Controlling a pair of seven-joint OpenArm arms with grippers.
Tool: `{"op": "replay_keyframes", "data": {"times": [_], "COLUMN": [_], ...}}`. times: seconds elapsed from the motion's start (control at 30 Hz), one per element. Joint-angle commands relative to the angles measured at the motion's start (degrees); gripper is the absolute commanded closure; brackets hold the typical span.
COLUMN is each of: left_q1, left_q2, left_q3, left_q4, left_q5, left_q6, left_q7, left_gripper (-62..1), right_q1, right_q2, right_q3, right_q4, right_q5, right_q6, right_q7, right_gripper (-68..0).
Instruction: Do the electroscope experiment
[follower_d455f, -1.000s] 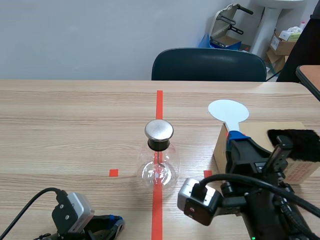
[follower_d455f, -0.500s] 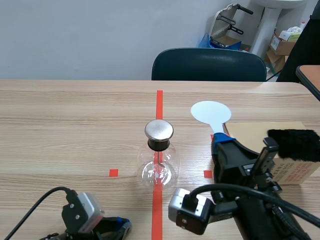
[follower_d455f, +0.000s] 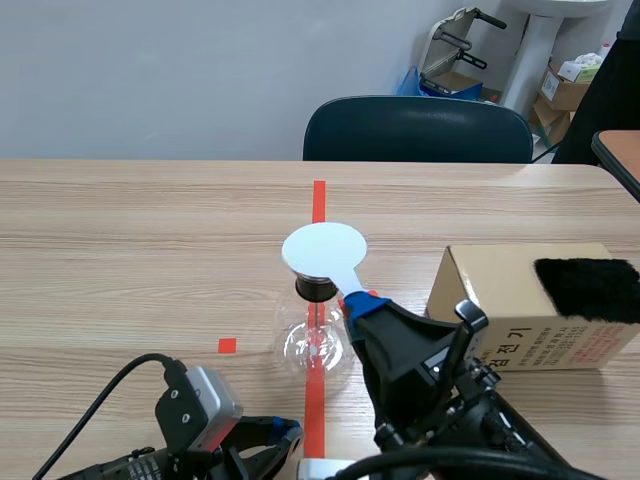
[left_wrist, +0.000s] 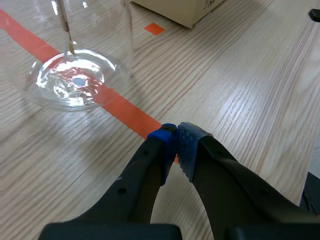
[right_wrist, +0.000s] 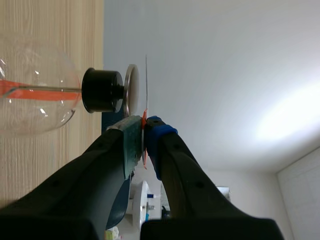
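A clear glass flask electroscope with a black stopper stands on the red tape line; its metal cap shows in the right wrist view. My right gripper is shut on the handle of a white round paddle, whose disc hovers just over the cap, hiding it in the scene view. The paddle appears edge-on next to the cap. My left gripper is shut on nothing, low over the table near the flask's base.
A cardboard box with a black furry cloth on top sits right of the flask. A dark chair stands behind the table's far edge.
My right arm has carried the paddle leftward from beside the box to just over the flask's cap. The left gripper has crept rightward toward the flask.
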Motion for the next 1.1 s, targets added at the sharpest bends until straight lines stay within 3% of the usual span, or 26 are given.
{"op": "replay_keyframes", "data": {"times": [0.0, 0.37, 0.5, 0.67, 1.07], "left_q1": [-0.6, -1.5, -1.5, -1.4, -1.4], "left_q2": [0.3, 0.3, 0.3, 0.3, 0.3], "left_q3": [-0.3, -3.5, -4.9, -6.1, -8.4], "left_q4": [0.9, 0.9, 0.9, 0.9, 0.9], "left_q5": [0.0, 0.0, 0.0, 0.0, 0.0], "left_q6": [0.9, 3.4, 3.4, 3.4, 3.4], "left_q7": [-0.6, 2.2, 2.3, 2.4, 3.3], "left_gripper": [-3.6, -3.6, -3.6, -3.6, -3.6], "right_q1": [0.7, 0.7, 0.7, 0.7, 0.7], "right_q2": [0.2, 0.2, 0.2, 0.2, 0.2], "right_q3": [0.2, 0.2, 0.2, 0.2, 0.2], "right_q4": [0.5, 0.5, 0.5, 0.5, 0.5], "right_q5": [-0.1, -0.1, -0.1, -0.1, -0.1], "right_q6": [-0.6, -0.6, -0.6, -0.6, -0.6], "right_q7": [0.9, 1.7, -0.1, -6.4, -27.4], "right_gripper": [-1.5, -1.5, -1.5, -1.5, -1.5]}}
